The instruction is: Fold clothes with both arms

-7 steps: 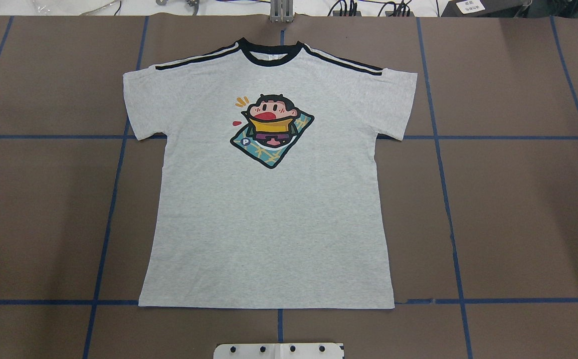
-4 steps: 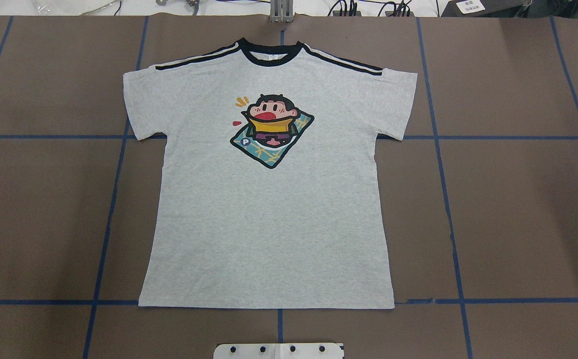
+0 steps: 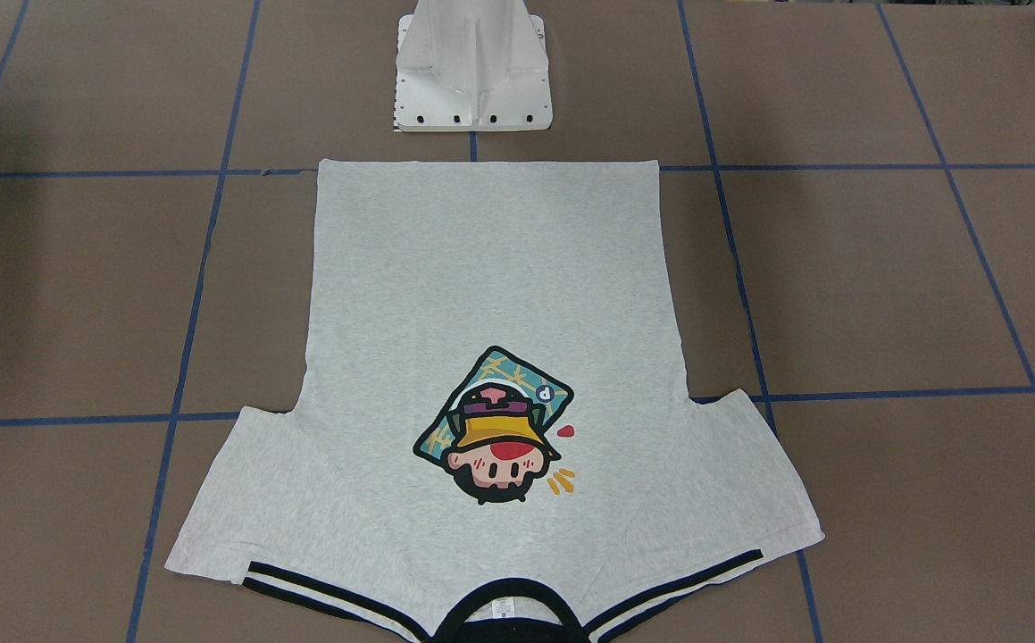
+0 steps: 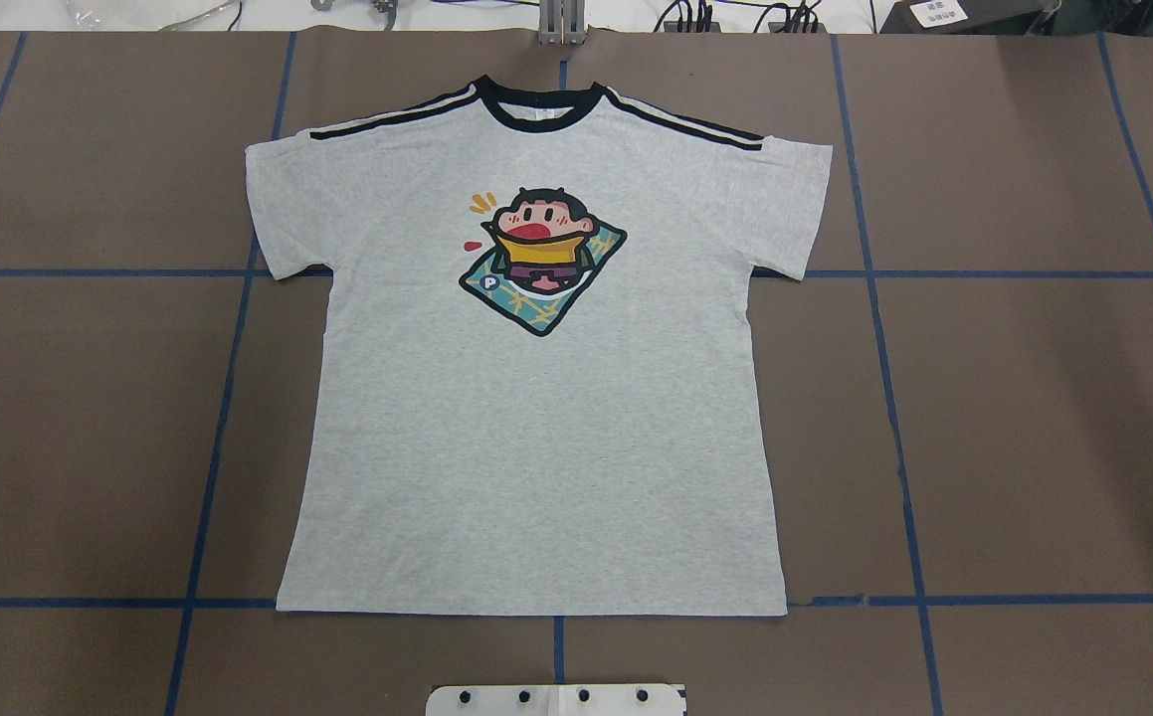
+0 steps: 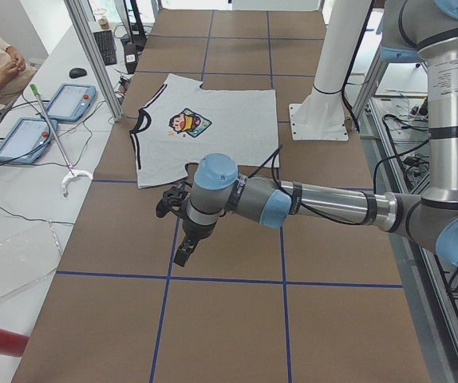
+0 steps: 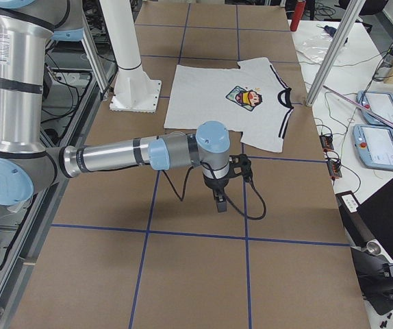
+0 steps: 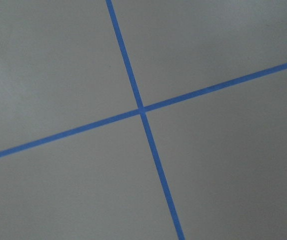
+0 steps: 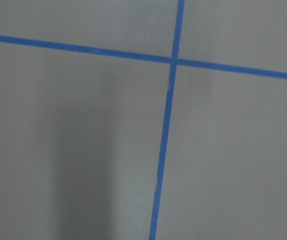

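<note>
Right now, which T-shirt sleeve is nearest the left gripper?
The sleeve on the overhead view's left; the left gripper is off that side of the T-shirt, and the other sleeve lies on its far side.

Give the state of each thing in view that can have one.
Light heather-grey T-shirt with cartoon print: spread flat, print up, unfolded, sleeves out.
Left arm's black two-finger gripper: over the brown table, apart from the shirt; open or shut, cannot tell.
Right arm's black two-finger gripper: over the brown table, apart from the shirt; open or shut, cannot tell.
</note>
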Robot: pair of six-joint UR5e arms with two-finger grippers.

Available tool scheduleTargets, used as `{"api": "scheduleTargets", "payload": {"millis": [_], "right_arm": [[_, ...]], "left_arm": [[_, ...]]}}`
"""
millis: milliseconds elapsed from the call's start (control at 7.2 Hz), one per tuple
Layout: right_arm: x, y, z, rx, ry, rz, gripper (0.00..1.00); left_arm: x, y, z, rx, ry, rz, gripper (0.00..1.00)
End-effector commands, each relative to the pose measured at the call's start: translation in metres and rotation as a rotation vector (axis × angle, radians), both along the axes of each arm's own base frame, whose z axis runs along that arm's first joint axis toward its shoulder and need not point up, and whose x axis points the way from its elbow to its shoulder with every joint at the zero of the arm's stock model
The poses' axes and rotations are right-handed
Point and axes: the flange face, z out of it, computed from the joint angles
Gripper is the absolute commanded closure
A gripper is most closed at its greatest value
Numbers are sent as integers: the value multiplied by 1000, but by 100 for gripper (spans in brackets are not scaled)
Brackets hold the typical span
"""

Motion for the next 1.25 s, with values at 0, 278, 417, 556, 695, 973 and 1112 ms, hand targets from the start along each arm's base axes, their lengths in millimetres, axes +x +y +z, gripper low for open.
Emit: {"api": "scheduleTargets", "payload": {"millis": [0,278,417,556,695,973,1112], "right_arm": [[-3,-27,-18,200,-5,0,0],[-7,-84,-26,115,-51,106,0],[-17,-128,-42,89,-102,122,0],[-44,-169,-69,151,-135,85,0],[-84,-197,-96,84,-204,159,0],[-180,-246,-133,26,-285,268,2],[-238,-264,-150,-11,-302,356,2]], "left_arm": [[-2,-21,-38,319,-27,-53,0],[0,-86,-67,350,106,-224,0],[25,-100,-71,299,195,-207,0],[44,-107,-82,291,232,-182,0],[60,-109,-86,287,248,-164,0],[75,-109,-89,302,257,-137,0],[78,-108,-91,312,261,-131,0]]}}
